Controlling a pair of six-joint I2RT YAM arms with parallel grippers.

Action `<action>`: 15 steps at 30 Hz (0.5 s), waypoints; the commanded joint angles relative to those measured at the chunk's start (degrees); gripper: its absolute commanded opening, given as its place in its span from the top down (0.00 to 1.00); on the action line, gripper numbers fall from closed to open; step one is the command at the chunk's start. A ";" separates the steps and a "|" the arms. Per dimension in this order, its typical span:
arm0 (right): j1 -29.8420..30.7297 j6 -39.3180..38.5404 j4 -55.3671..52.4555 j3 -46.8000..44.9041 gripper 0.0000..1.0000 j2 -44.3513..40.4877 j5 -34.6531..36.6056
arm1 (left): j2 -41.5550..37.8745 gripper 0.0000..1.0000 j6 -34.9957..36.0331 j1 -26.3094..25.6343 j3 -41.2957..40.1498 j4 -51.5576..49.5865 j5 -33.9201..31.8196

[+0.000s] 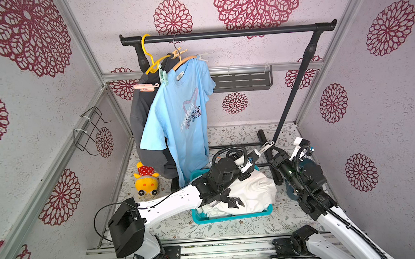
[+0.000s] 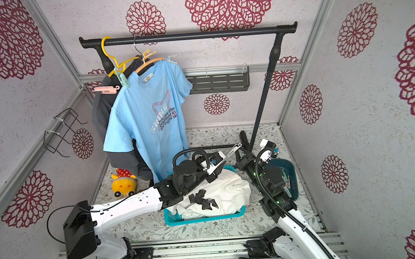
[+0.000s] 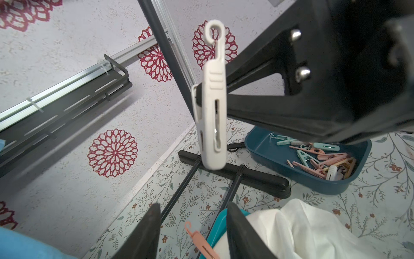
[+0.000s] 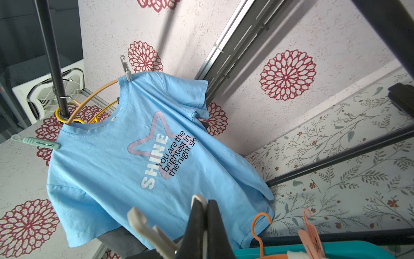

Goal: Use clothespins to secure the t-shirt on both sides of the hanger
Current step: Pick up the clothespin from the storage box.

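Right gripper (image 4: 205,206) pinches a white clothespin (image 3: 210,89); left gripper (image 3: 193,208) half-wide, empty, facing it. Black rack (image 1: 227,33) spans far side, its right pole (image 3: 170,58) just beside the pin. Blue t-shirt (image 1: 175,112) hangs left on orange hanger (image 2: 149,62), pegged both shoulders. Teal basket (image 1: 231,218), navy tray (image 3: 280,172) of spare clothespins (image 3: 322,159) right. Floral tabletop (image 1: 232,228), flower-print walls (image 1: 384,94).

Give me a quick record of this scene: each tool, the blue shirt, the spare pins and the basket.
right tool: shut on a white pin
left tool: open, empty, facing that pin
blue shirt: on a hanger on the rail; whitish pin on one shoulder, mint pin at the other
spare pins: in the dark blue tray
basket: teal, holds white cloth
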 commanded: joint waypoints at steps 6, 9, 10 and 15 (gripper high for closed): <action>1.20 -1.19 2.48 1.40 1.00 -0.42 2.46 | 2.35 0.49 3.06 -0.39 2.85 2.74 1.92; 1.78 -0.77 2.53 1.07 1.00 -0.23 2.53 | 3.61 0.50 2.57 -0.56 3.65 4.58 0.67; 1.98 -0.79 2.60 0.85 1.00 -0.32 2.72 | 3.94 0.50 2.57 -0.57 3.83 5.04 0.20; 2.62 -0.67 2.33 -0.25 1.00 -0.56 3.89 | 5.13 0.53 2.17 -0.84 4.78 7.03 -0.81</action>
